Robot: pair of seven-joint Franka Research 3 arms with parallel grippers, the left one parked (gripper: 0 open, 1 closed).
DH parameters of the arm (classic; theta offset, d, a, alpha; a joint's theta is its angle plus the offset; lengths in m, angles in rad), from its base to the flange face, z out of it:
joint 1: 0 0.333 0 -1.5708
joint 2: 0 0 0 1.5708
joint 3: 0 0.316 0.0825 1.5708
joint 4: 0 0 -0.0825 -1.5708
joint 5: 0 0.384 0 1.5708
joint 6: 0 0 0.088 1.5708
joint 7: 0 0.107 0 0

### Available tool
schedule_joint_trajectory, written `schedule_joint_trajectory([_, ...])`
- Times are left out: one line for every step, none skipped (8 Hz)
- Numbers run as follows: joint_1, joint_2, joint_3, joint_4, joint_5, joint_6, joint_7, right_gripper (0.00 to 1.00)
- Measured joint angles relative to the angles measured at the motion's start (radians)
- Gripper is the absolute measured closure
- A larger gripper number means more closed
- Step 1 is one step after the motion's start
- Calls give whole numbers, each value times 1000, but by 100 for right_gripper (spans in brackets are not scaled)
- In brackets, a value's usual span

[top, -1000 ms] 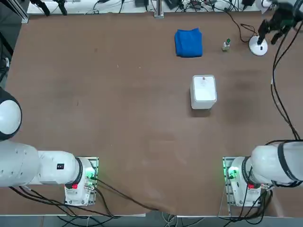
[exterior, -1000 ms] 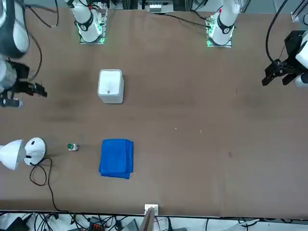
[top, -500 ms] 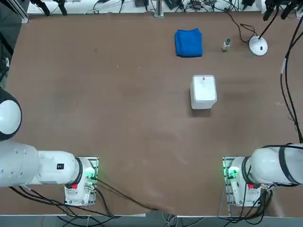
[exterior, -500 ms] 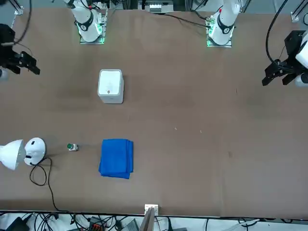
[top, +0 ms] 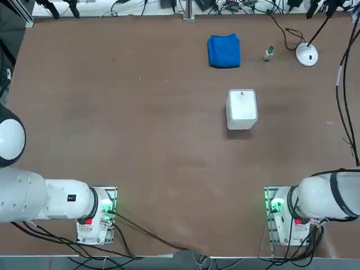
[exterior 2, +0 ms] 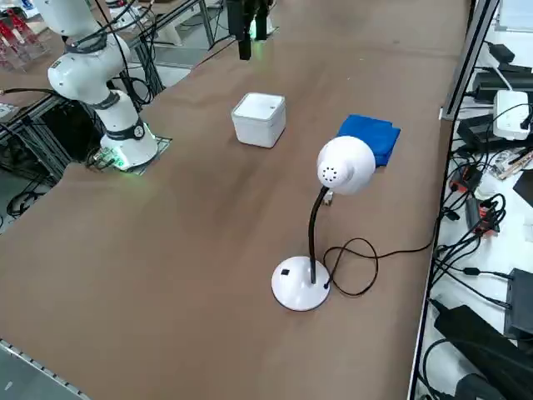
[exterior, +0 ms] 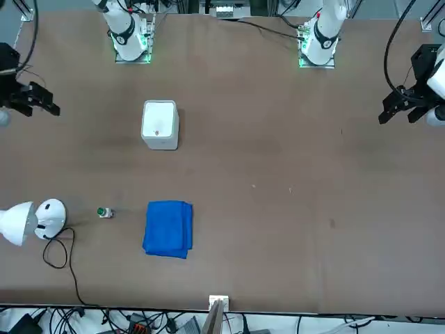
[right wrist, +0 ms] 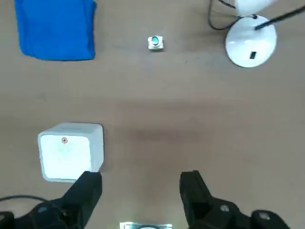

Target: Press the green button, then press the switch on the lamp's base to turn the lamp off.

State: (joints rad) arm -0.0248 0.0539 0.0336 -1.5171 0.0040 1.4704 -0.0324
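The green button (right wrist: 155, 42) is a tiny stub with a turquoise cap, standing between the blue cloth (right wrist: 55, 28) and the lamp's base (right wrist: 250, 46). That white disc carries the switch (right wrist: 252, 55), a small dark mark. In the right side view the lamp (exterior 2: 345, 165) rises on its black gooseneck from the base (exterior 2: 300, 285), with the switch (exterior 2: 285, 271) on top of the disc. My right gripper (right wrist: 139, 188) hangs open and empty high over the table. It is well short of the button (exterior: 103, 212) and the base (exterior: 50, 214), out to the side of the white box.
A white rounded-square box (top: 242, 108) sits mid-table, beside one finger in the wrist view. The blue cloth (top: 224, 50) lies by the far edge. The lamp's black cable (exterior 2: 358, 258) loops off the far edge, where more cables and boxes lie.
My right gripper has lifted a little higher and drawn back toward the robot's side. It stays open. Nothing on the table has moved.
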Motion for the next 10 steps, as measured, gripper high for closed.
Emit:
schedule_joint_trajectory([32,-4,3,0,-4,-7,2,0])
schedule_joint_trajectory([57,-14,4,-6,-6,-10,6,0])
schedule_joint_trajectory([67,-33,5,-18,-6,-12,9,0])
schedule_joint_trajectory([68,-60,4,-42,-6,-14,9,0])
schedule_joint_trajectory([68,-86,3,-66,-6,-15,9,0])
schedule_joint_trajectory([68,-103,3,-81,-6,-15,9,0])
schedule_joint_trajectory([68,-109,3,-86,-6,-15,9,0])
schedule_joint_trajectory([69,-110,3,-88,-6,-15,9,0])
schedule_joint_trajectory([72,-110,1,-90,-6,-15,9,0])
schedule_joint_trajectory([75,-110,0,-91,-6,-16,9,0])
